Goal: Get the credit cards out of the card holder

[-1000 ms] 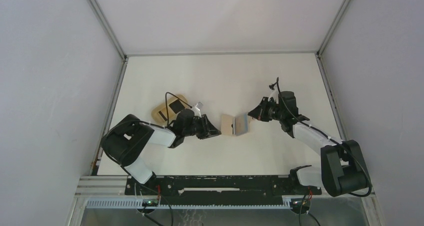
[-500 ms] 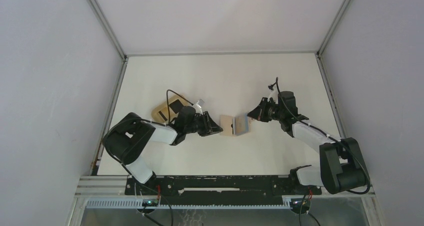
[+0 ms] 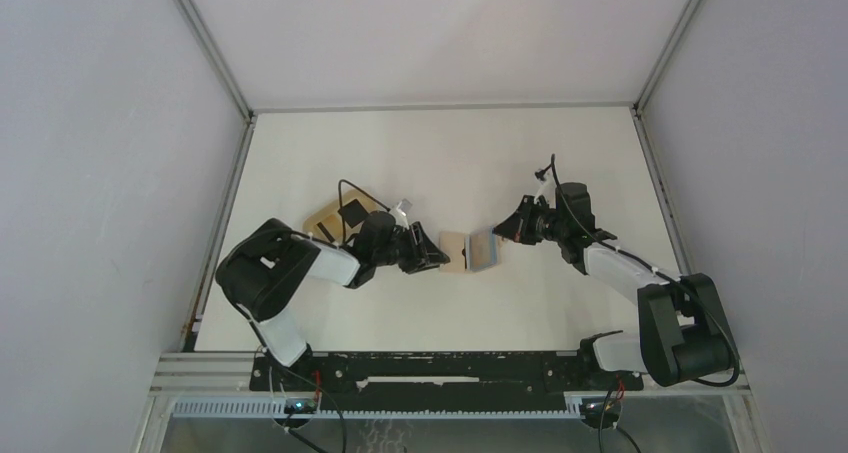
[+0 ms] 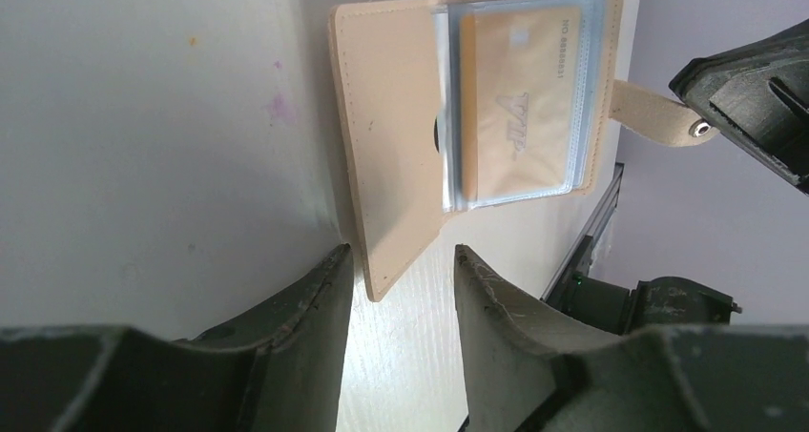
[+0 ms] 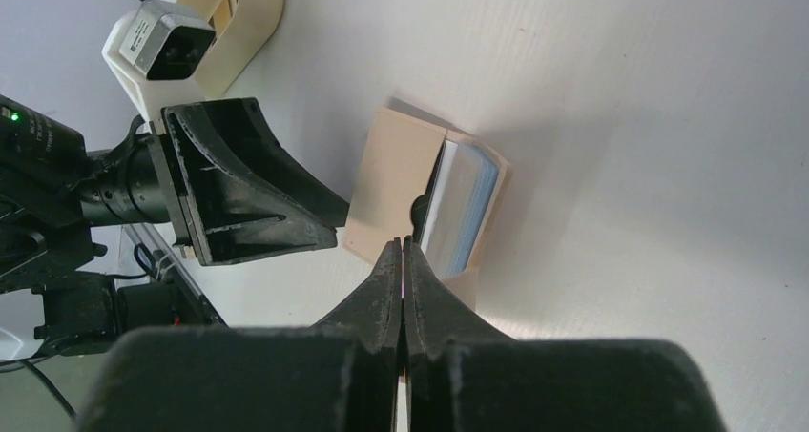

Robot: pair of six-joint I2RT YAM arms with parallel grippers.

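The beige card holder [image 3: 467, 251] hangs open between my grippers. In the left wrist view the card holder [image 4: 391, 146] shows a tan-brown card [image 4: 520, 98] in a clear sleeve, and its tab with the snap [image 4: 668, 119] points at the right gripper. My left gripper [image 4: 402, 252] is open, with the near corner of the holder's cover between its fingertips; it also shows in the top view [image 3: 436, 256]. My right gripper [image 5: 403, 242] is shut, its tips pinching the holder's tab. A black card [image 3: 352, 214] lies in the oval wooden tray [image 3: 325, 224].
The wooden tray stands just behind my left arm and shows at the upper left of the right wrist view [image 5: 234, 12]. A metal rail [image 3: 430, 368] runs along the near table edge. Grey walls enclose the table on three sides.
My left gripper has moved right and slightly away, up to the holder's left cover. The right gripper and the holder have hardly moved.
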